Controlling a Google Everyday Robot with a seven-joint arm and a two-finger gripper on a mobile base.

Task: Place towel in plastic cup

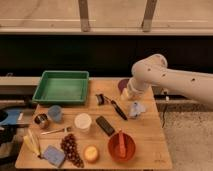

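A wooden table fills the lower half of the view, set before a dark wall. The white arm reaches in from the right, bends at a rounded elbow and points down over the table's far right part. Its gripper hangs at the arm's lower end, just in front of the purple bowl, which it partly hides. The jaws stand wide apart and have hold of nothing.

The green tray sits at the far left corner of the table. A red bowl stands near the front edge, right of centre, with an orange utensil lying in it. A white container stands near the middle of the table.

The towel lies crumpled on the table, just below and to the right of the gripper; whether they touch I cannot tell. The cup stands upright at the left side, just in front of the tray and well apart from the towel, with the white container between them. A metal cup stands just beside the cup, on its left.

A black-handled tool lies aslant between the towel and the tray. A flat black block lies just right of the white container. Dark grapes and a blue sponge lie near the front left corner.
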